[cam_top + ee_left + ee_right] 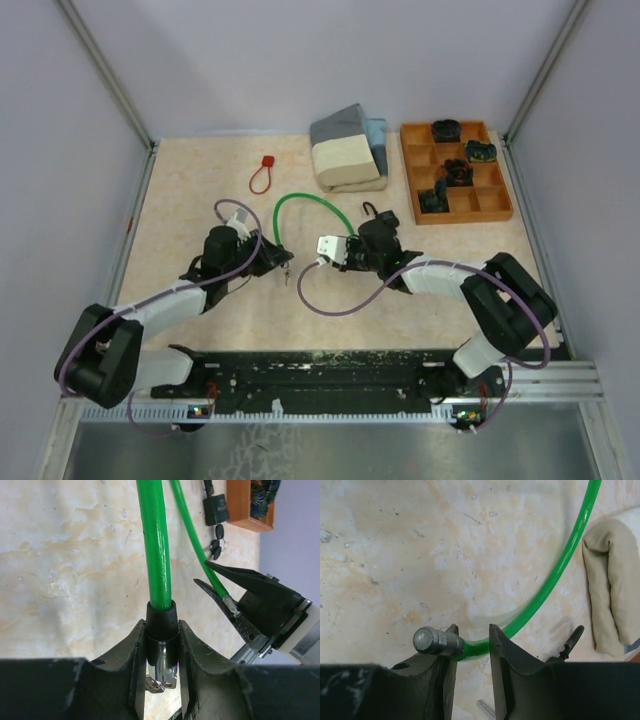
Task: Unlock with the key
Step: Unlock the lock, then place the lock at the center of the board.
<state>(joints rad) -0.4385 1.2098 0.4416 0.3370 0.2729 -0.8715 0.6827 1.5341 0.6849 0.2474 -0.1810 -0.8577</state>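
Observation:
A green cable lock arcs over the table. My left gripper is shut on its black lock barrel, with jaws pressed on both sides. A small metal key sticks out of the barrel's chrome end. The cable's free end, a grey metal pin, is out of the barrel. It lies across the gap of my right gripper, resting on the left finger. The jaws stand a little apart and do not pinch it. The right gripper also shows in the left wrist view.
A black padlock with a bunch of keys lies beyond the cable, near a wooden compartment tray holding dark items. Folded cloths sit at the back. A red loop lock lies at back left.

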